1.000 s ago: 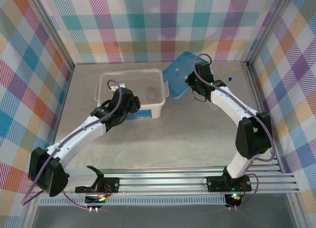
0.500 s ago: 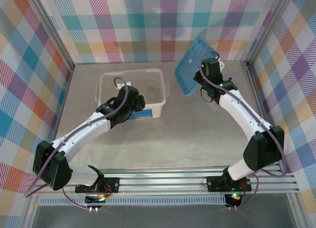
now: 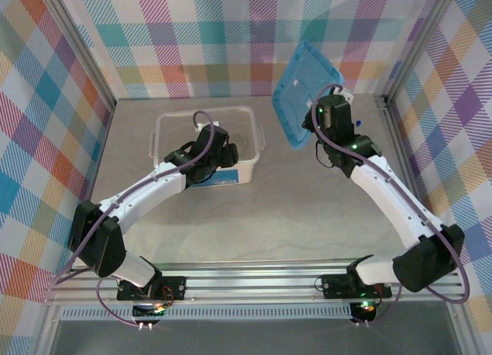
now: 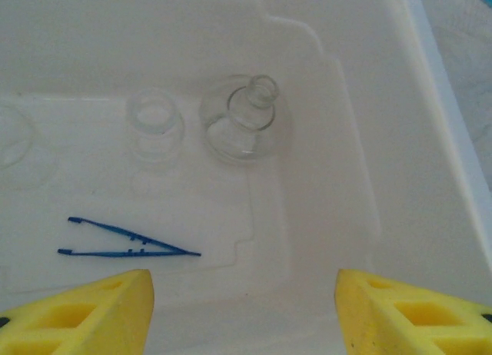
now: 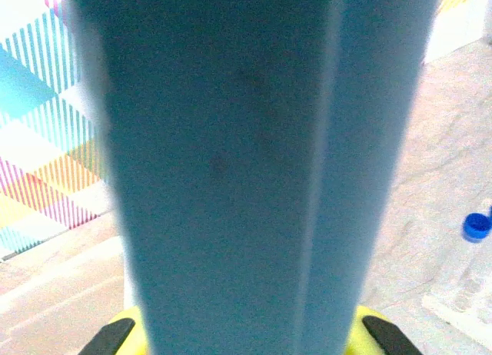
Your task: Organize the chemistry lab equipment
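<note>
Pinching tilted lid [image 3: 301,94] edgewise with right hand [image 3: 314,118]; could slip toward tub [image 3: 173,118] at nine o'clock. Holding left hand [image 4: 242,297] open.

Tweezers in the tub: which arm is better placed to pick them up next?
Probably left. The left gripper, open, hangs over the tub with the tweezers just ahead; the right gripper is shut on the lid.

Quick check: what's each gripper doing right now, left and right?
The left gripper is open, holding nothing, above the tub.
The right gripper is shut on the blue lid, holding it tilted in the air.
</note>
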Motion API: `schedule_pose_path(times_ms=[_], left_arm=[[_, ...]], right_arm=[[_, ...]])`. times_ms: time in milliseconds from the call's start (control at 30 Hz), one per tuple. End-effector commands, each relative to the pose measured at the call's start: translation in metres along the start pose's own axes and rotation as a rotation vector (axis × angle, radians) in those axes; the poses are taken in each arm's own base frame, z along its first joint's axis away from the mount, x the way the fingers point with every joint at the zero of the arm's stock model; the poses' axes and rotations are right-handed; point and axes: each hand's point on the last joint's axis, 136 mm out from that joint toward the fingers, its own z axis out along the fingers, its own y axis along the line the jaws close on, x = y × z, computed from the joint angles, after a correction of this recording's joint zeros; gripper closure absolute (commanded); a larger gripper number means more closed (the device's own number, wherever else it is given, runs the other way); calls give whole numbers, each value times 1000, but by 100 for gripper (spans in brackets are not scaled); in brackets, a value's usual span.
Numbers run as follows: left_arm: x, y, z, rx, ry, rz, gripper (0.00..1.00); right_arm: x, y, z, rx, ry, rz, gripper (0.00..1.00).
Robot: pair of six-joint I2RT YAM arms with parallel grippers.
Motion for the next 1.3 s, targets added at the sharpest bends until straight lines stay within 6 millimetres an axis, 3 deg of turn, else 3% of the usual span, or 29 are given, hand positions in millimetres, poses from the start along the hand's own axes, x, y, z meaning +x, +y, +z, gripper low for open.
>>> schedule_pose_path(times_ms=[0,167,367,733,1000,1267], left_arm=[[-7,-21,8,41,17,41,37],[-5,-42,34,85,76,41,37],[6,-47,50,91,122,33,37],[41,-60,38,141,224,66,37],[60,-81,24,188,263,113,38],[68,-71,1,187,274,130,38]], right_arm=[[-28,4,-23,-32,-101,5,100],[-32,-1,-38,-34,-117,-3,100],[-39,-5,-54,-45,-140,-2,100],[-42,1,-59,-77,-143,-17,100],[-45,7,-65,-113,-151,-30,100],[-49,25,-71,-202,-155,-75,100]])
